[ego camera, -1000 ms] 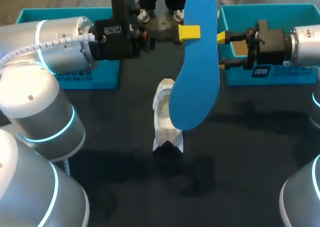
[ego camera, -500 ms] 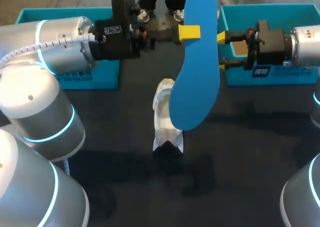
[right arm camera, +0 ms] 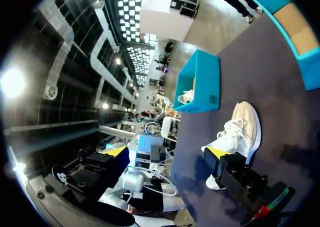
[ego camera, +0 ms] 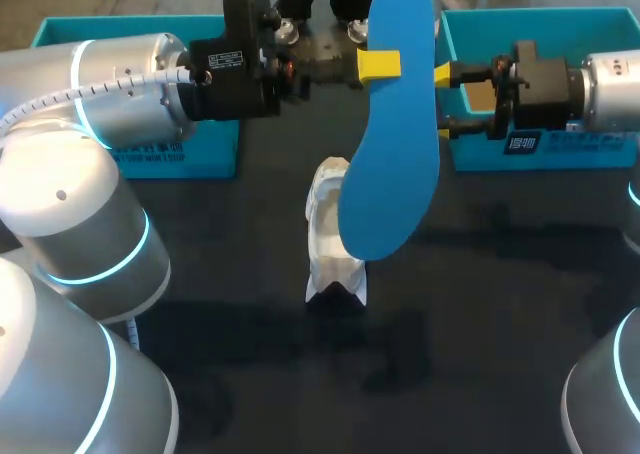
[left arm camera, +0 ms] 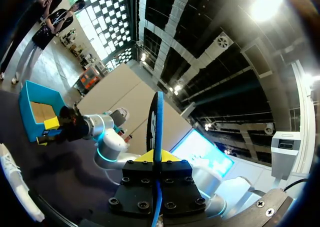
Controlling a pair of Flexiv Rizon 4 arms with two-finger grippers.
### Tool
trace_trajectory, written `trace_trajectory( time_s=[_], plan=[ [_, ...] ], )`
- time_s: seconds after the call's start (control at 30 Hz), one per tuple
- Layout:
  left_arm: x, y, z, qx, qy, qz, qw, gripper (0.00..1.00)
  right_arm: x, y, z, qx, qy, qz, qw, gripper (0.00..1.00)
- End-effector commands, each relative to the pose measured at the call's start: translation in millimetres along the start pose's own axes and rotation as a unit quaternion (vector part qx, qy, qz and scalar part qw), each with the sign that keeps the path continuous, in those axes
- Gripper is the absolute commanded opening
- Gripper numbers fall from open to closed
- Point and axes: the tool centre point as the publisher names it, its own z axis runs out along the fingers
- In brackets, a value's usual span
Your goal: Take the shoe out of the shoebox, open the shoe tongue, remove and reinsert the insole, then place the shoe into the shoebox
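In the head view my left gripper is shut on a blue insole, held in the air flat side to the camera, its long end hanging over the white shoe. The shoe lies on the dark table with its toe to the back. My right gripper stands open just beside the insole's right edge, not touching it. In the left wrist view the insole shows edge-on between the fingers of the left gripper. From the right wrist, the right gripper has its fingers wide apart, with the shoe on the table beyond.
A teal shoebox stands at the back right behind my right gripper. A second teal box stands at the back left, behind my left arm. Bare table lies in front of the shoe.
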Motion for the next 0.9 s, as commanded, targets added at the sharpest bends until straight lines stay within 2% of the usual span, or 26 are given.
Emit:
trace_trajectory(
  time_s=[0.03, 0.07, 0.17, 0.27, 0.4, 0.47, 0.63, 0.67, 0.9],
  plan=[
    [0.2, 2, 0, 0.002, -0.001, 0.000, 1.000, 0.00, -0.3, 0.8, 2, 0.000, 0.000, 0.000, 1.000, 1.00],
    [0.2, 2, 0, 0.002, -0.001, 0.000, 1.000, 0.00, -0.3, 0.8, 2, 0.000, 0.000, 0.000, 1.000, 1.00],
    [-16.1, 0, -9, 0.005, 0.022, 0.067, 0.997, 0.00, -0.3, 0.8, 2, 0.000, 0.000, 0.000, 1.000, 1.00],
    [-24.3, -5, -11, 0.035, 0.041, 0.123, 0.991, 0.00, -0.3, 0.8, 2, 0.000, 0.000, 0.000, 1.000, 1.00],
    [-31.9, -10, -11, 0.069, 0.082, 0.227, 0.968, 0.00, -0.3, 0.8, 2, 0.000, 0.000, 0.000, 1.000, 1.00],
    [-35.3, -10, -14, 0.073, 0.101, 0.293, 0.948, 0.00, -0.3, 0.8, 2, 0.000, 0.000, 0.000, 1.000, 1.00],
    [-43.3, -12, -22, 0.057, 0.107, 0.392, 0.912, 0.00, -0.3, 0.8, 2, 0.000, 0.000, 0.000, 1.000, 1.00],
    [-44.8, -13, -24, 0.050, 0.118, 0.420, 0.898, 0.00, -0.3, 0.8, 2, 0.000, 0.000, 0.000, 1.000, 1.00],
    [-53.4, -16, -37, -0.006, 0.123, 0.527, 0.841, 0.00, -0.3, 0.8, 2, 0.000, 0.000, 0.000, 1.000, 1.00]
  ],
)
